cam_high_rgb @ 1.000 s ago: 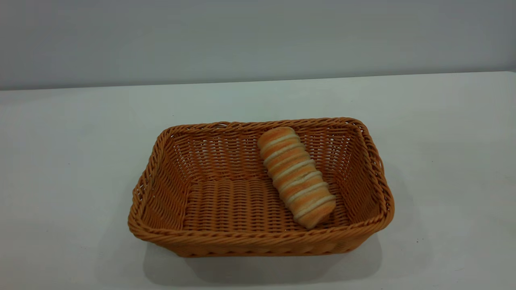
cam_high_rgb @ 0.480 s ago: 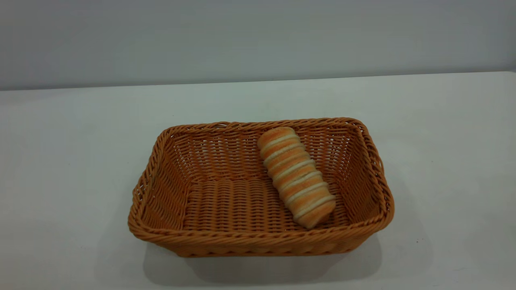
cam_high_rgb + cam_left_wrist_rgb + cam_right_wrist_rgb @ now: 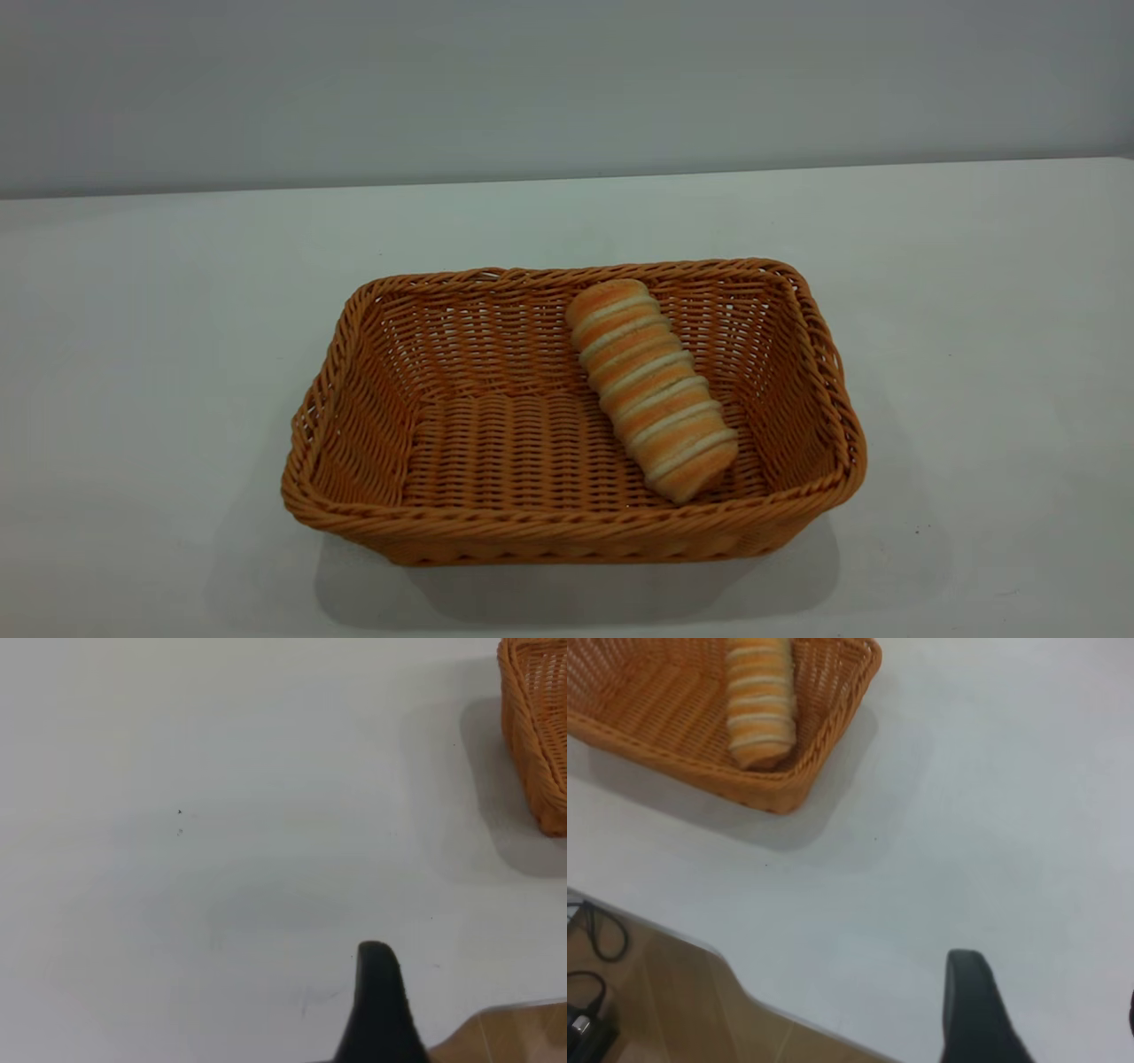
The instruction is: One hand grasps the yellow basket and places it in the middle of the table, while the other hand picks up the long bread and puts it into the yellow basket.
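The yellow basket (image 3: 354, 496) stands in the middle of the table (image 3: 974, 310). The long bread (image 3: 651, 390) lies inside it on the right half, one end leaning on the far wall. Neither gripper shows in the exterior view. My left gripper (image 3: 379, 1010) is over bare table near its edge, apart from the basket's corner (image 3: 536, 735). My right gripper (image 3: 1050, 1001) is open and empty over bare table, away from the basket (image 3: 647, 735) and the bread (image 3: 757, 695) in it.
The table's edge and the wooden floor show in the left wrist view (image 3: 514, 1036). In the right wrist view the floor (image 3: 647, 992) has black cables (image 3: 594, 939) on it. A grey wall (image 3: 567, 80) stands behind the table.
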